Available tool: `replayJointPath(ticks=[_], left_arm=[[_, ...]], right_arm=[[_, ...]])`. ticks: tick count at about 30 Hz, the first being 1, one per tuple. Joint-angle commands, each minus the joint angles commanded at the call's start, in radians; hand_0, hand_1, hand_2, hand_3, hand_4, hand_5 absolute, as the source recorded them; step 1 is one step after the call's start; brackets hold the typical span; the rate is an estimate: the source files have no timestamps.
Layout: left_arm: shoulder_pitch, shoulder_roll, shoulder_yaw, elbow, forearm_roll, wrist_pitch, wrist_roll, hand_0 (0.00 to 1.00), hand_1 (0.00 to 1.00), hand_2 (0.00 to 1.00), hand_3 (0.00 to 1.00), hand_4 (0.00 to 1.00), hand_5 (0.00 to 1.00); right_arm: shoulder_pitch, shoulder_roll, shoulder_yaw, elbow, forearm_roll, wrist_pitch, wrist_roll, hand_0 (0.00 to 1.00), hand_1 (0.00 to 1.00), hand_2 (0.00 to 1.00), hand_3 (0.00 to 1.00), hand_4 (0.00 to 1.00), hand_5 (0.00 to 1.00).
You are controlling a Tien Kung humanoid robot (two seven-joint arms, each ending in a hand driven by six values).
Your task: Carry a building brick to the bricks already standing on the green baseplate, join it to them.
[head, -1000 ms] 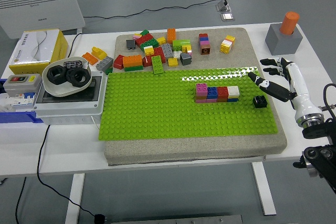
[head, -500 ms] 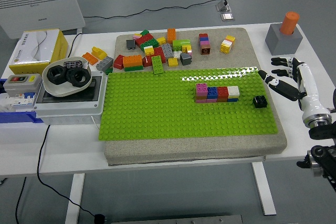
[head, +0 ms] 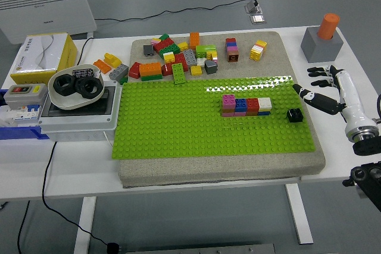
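Resting on the green baseplate [head: 178, 129], a black brick [head: 294, 115] sits near the empty, spread-fingered right hand [head: 324, 90].

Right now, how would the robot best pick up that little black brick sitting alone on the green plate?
Probably from above, pinching two opposite side walls of the black brick. It sits upright and apart from the coloured row, so its sides are free. The right hand, open beside the green plate, is nearest.

Green baseplate [head: 196, 123] on a grey mat, carrying a joined row of pink, blue, red and white bricks [head: 246, 105]; a black brick [head: 294, 115] stands apart just to its right. Loose bricks [head: 184, 57] lie beyond the plate. The right hand [head: 326, 90], fingers spread and empty, hovers off the plate's right edge.
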Motion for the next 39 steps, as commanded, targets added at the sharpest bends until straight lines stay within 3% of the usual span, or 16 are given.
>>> replayJointPath(ticks=[2, 3, 7, 8, 9, 14, 15, 20, 29, 38, 39], left_arm=[[0.001, -0.003, 0.002, 0.0, 0.001, 0.0, -0.001, 0.785, 0.725, 0.654, 0.474, 0.616, 0.421], [0.002, -0.004, 0.003, 0.001, 0.001, 0.0, 0.0, 0.783, 0.724, 0.652, 0.448, 0.62, 0.409], [0.005, -0.009, 0.008, 0.001, 0.0, 0.001, 0.001, 0.783, 0.724, 0.652, 0.448, 0.62, 0.409], [0.006, -0.01, 0.012, 0.0, -0.004, 0.001, 0.001, 0.783, 0.724, 0.652, 0.448, 0.62, 0.409], [0.006, -0.011, 0.014, 0.0, -0.007, 0.001, 0.001, 0.783, 0.723, 0.652, 0.445, 0.62, 0.405], [0.008, -0.012, 0.013, -0.002, -0.013, 0.003, -0.002, 0.783, 0.723, 0.652, 0.445, 0.62, 0.405], [0.008, -0.012, 0.012, -0.002, -0.012, 0.003, -0.003, 0.783, 0.723, 0.651, 0.447, 0.621, 0.408], [0.009, -0.009, 0.003, -0.001, -0.012, 0.004, -0.006, 0.783, 0.723, 0.651, 0.447, 0.621, 0.408], [-0.005, -0.009, -0.006, -0.005, -0.012, 0.024, -0.018, 0.781, 0.722, 0.649, 0.444, 0.624, 0.398], [-0.014, -0.01, -0.009, -0.007, -0.014, 0.036, -0.025, 0.781, 0.719, 0.646, 0.454, 0.624, 0.393], [-0.014, -0.01, -0.009, -0.007, -0.013, 0.037, -0.025, 0.78, 0.719, 0.644, 0.458, 0.622, 0.394]], right_arm=[[0.01, -0.003, -0.001, -0.004, -0.06, 0.022, -0.04, 0.643, 0.578, 0.635, 0.618, 0.803, 0.211], [0.012, -0.003, -0.001, -0.005, -0.087, 0.03, -0.054, 0.643, 0.612, 0.651, 0.617, 0.782, 0.159], [0.018, -0.002, 0.0, -0.001, -0.228, 0.095, -0.132, 0.643, 0.612, 0.651, 0.617, 0.782, 0.159], [0.023, -0.006, -0.007, 0.001, -0.278, 0.125, -0.159, 0.643, 0.612, 0.651, 0.617, 0.782, 0.159], [0.027, -0.009, -0.012, 0.001, -0.308, 0.142, -0.175, 0.692, 0.73, 0.751, 0.638, 0.737, 0.112], [0.059, -0.03, -0.058, 0.007, -0.473, 0.261, -0.272, 0.692, 0.73, 0.751, 0.638, 0.737, 0.112], [0.064, -0.032, -0.064, 0.012, -0.501, 0.284, -0.286, 0.755, 0.826, 0.83, 0.656, 0.655, 0.027], [0.093, -0.041, -0.09, 0.038, -0.607, 0.386, -0.335, 0.755, 0.826, 0.83, 0.656, 0.655, 0.027], [0.185, -0.057, -0.149, 0.025, -0.585, 0.475, -0.38, 0.793, 0.841, 0.846, 0.673, 0.606, 0.008], [0.187, -0.058, -0.123, 0.027, -0.477, 0.555, -0.439, 0.796, 0.843, 0.847, 0.681, 0.612, 0.002], [0.185, -0.059, -0.118, 0.029, -0.467, 0.562, -0.444, 0.821, 0.856, 0.875, 0.729, 0.633, 0.002]])
